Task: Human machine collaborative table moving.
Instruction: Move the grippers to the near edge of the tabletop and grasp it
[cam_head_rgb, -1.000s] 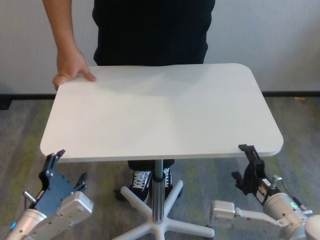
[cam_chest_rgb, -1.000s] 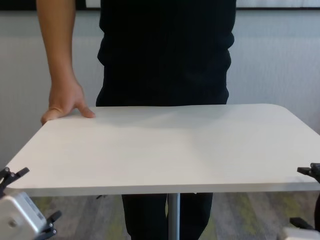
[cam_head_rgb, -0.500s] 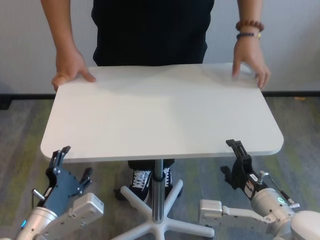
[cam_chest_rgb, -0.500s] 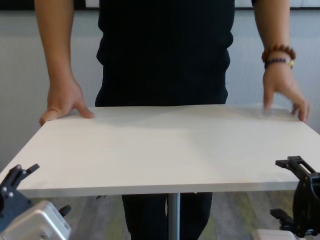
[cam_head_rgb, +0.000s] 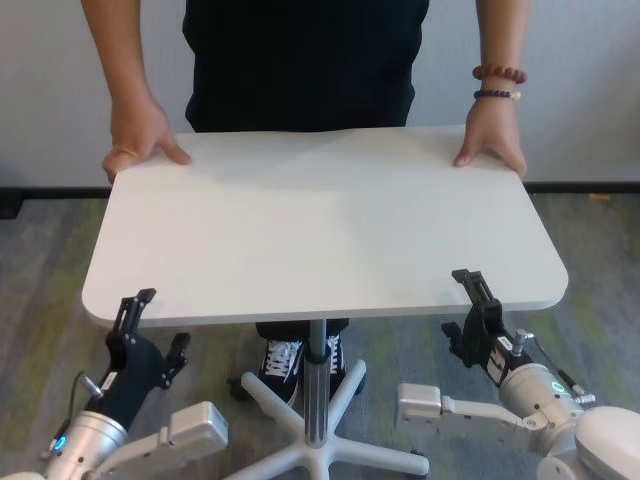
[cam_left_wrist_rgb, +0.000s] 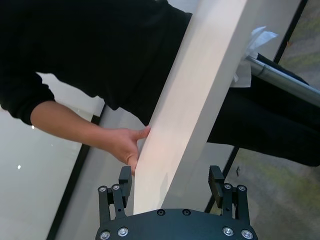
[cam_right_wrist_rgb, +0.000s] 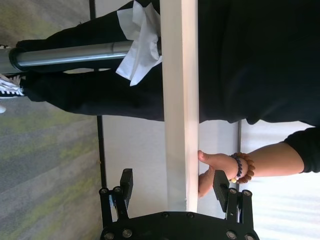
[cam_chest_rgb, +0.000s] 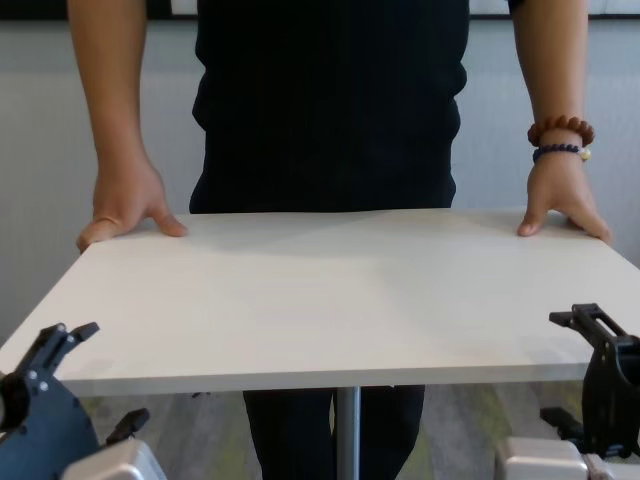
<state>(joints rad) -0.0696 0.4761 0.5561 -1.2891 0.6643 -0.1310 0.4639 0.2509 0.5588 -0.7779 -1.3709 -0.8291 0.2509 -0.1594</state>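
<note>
Jaws of both grippers stand wide apart, nothing clamped. Left gripper (cam_left_wrist_rgb: 171, 181): near edge of the table (cam_head_rgb: 330, 230) runs between its two fingers (wrist view shows one finger above the slab, one below, neither clearly touching). Right gripper (cam_right_wrist_rgb: 175, 187): same arrangement, edge of the top sitting in the gap, fingers clear of it on both sides. In the head view the left gripper (cam_head_rgb: 152, 322) brackets the edge close to the near-left corner, the right gripper (cam_head_rgb: 470, 304) close to the near-right corner.

Beyond the jaws, across the top: the human (cam_head_rgb: 305, 60) stands at the far side, one hand (cam_head_rgb: 140, 140) on the far-left corner, the other hand (cam_head_rgb: 492, 142), w/ bead bracelets on the wrist, on the far-right corner. Silver pole (cam_head_rgb: 317, 385) and star base sit below, between the two arms.

Step in hand, as judged: pre-grasp, both parties positioned, top not yet gripped by the machine. Next move calls for closing both pairs of fingers on the edge evenly, approx. together, before any shift.

Containers: none in view.
</note>
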